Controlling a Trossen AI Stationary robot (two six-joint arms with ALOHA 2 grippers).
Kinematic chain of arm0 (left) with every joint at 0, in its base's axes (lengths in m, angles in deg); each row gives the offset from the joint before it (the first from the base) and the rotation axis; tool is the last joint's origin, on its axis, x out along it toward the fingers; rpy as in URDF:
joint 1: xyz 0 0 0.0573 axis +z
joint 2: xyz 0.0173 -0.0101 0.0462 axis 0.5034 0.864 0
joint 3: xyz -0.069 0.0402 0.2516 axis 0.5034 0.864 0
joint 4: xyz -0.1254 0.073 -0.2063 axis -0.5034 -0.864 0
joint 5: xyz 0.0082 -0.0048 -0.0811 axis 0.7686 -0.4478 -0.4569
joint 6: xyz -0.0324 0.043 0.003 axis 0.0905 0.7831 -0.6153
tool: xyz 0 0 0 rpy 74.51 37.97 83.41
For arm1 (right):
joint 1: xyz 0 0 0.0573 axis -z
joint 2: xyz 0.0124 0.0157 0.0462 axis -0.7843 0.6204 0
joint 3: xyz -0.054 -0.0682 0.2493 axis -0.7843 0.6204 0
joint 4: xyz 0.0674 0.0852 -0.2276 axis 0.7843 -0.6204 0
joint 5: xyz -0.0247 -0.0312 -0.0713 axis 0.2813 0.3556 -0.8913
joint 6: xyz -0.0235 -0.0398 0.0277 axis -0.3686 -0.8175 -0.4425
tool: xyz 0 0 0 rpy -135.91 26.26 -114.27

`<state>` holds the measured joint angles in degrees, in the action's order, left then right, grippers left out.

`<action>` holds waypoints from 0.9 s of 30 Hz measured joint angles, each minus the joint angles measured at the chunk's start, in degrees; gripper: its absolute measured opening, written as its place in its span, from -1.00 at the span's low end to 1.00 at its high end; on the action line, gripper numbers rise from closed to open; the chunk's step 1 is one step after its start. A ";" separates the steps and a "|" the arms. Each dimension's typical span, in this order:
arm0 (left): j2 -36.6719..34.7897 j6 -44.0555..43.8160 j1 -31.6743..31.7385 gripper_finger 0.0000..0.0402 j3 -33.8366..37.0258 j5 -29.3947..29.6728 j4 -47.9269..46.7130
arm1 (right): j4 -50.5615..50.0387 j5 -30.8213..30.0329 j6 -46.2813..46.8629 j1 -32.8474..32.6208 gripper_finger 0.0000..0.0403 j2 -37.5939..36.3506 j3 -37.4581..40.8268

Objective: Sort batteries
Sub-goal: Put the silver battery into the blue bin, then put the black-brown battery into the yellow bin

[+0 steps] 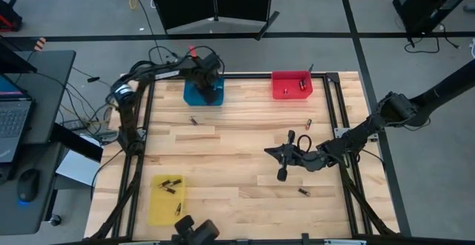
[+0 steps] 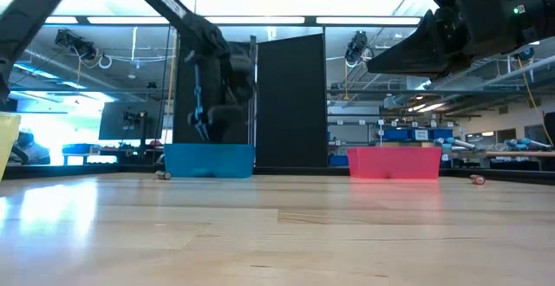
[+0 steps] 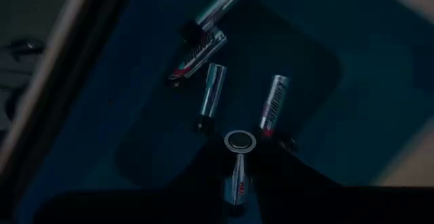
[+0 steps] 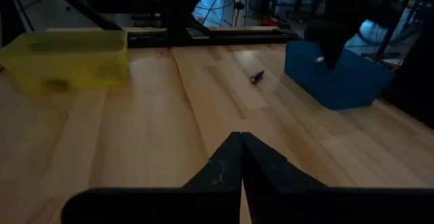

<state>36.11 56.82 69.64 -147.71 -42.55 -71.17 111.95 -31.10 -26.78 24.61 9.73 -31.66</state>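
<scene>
My left gripper (image 1: 210, 84) hangs over the blue bin (image 1: 194, 95) at the far left of the table, pointing down, shut on a silver battery (image 3: 239, 176). Several batteries (image 3: 211, 91) lie on the bin's floor below it. My right gripper (image 1: 272, 153) hovers over the middle of the table. Its fingers (image 4: 224, 163) meet, and nothing shows between them. Loose batteries lie on the wood (image 1: 194, 119) (image 1: 306, 123) (image 1: 303, 191). Others lie in the red bin (image 1: 291, 84) and the yellow bin (image 1: 167, 198). My left gripper pinches the silver battery between the two fingers, coming from above and pointing down. The battery lies crosswise to the fingers, above the bin's floor, over the batteries lying there.
A black frame rail (image 1: 223, 76) runs round the table's edges. The blue bin (image 2: 208, 159) and red bin (image 2: 393, 162) stand along the far edge, the yellow bin (image 4: 68, 58) at the near left. Bare wood (image 1: 223, 156) lies between them.
</scene>
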 joint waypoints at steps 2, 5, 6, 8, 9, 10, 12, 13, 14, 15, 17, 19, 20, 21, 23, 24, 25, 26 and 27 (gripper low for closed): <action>2.30 -0.04 0.00 -0.75 -0.16 -0.07 -0.12 | -0.02 -0.01 0.00 0.00 -0.92 0.00 0.00; 4.78 -0.07 -0.02 -0.75 -0.14 -0.25 0.08 | -0.06 0.00 -0.02 0.00 -0.96 0.00 0.00; 5.25 -0.07 -0.02 -0.75 -0.14 -0.29 0.36 | -0.07 0.00 -0.04 0.00 -0.96 0.00 0.00; 5.98 0.00 -0.02 -0.75 -0.16 -0.35 0.98 | -0.07 0.00 -0.06 0.00 -0.96 0.00 0.00; 6.28 0.00 -0.02 -0.75 -0.16 -0.35 1.38 | -0.09 -0.01 -0.04 0.00 -0.95 0.00 0.00; 6.38 -0.06 -0.02 -0.75 -0.14 -0.37 1.97 | -0.24 0.00 -0.02 0.00 -0.94 0.00 0.00; 6.31 -0.08 -0.02 -0.75 -0.16 -0.37 3.16 | -0.60 -0.02 0.00 0.00 -0.93 0.00 0.00; 6.30 -0.08 -0.02 -0.75 -0.16 -0.37 3.71 | -0.76 -0.02 0.00 0.00 -0.93 0.00 0.00; 6.30 -0.09 -0.02 -0.75 -0.16 -0.37 4.03 | -0.83 0.00 0.00 0.00 -0.93 0.00 0.00; 6.31 -0.10 -0.02 -0.73 -0.24 -0.37 3.79 | -0.85 -0.02 0.00 0.00 -0.93 0.00 0.00; 6.31 0.06 -0.02 -0.61 -0.74 -0.37 3.53 | -0.85 -0.02 0.00 0.00 -0.95 0.00 0.00; 6.31 1.34 -0.13 -0.45 -1.80 -0.37 3.27 | -0.88 -0.02 0.00 0.00 -0.95 0.00 0.00; 6.31 1.60 -0.21 -0.37 -2.53 -0.07 2.85 | -0.90 -0.02 0.00 0.00 -0.95 0.00 0.00; 6.31 1.64 -0.35 -0.30 -3.36 0.50 2.76 | -0.90 -0.02 0.00 0.00 -0.94 0.00 0.00; 6.31 2.47 -0.61 -0.21 -5.35 1.49 2.76 | -0.90 -0.02 0.00 0.00 -0.93 0.00 0.00; 6.31 2.75 -0.82 -0.17 -6.52 1.85 2.32 | -0.90 -0.02 0.00 0.00 -0.93 0.00 0.00; 6.31 2.84 -1.01 -0.15 -7.71 2.24 1.90 | -0.90 -0.01 0.00 0.00 -0.93 0.00 0.00; 6.31 3.01 -1.24 -0.14 -8.92 2.35 1.50 | -0.90 -0.02 0.00 0.00 -0.93 0.00 0.00; 6.16 3.54 -1.53 -0.14 -10.12 2.38 0.87 | -0.90 -0.02 0.00 0.00 -0.94 0.00 0.00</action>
<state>42.27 60.36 68.11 -157.84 -40.17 -70.30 111.05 -31.12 -26.78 24.61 9.73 -31.66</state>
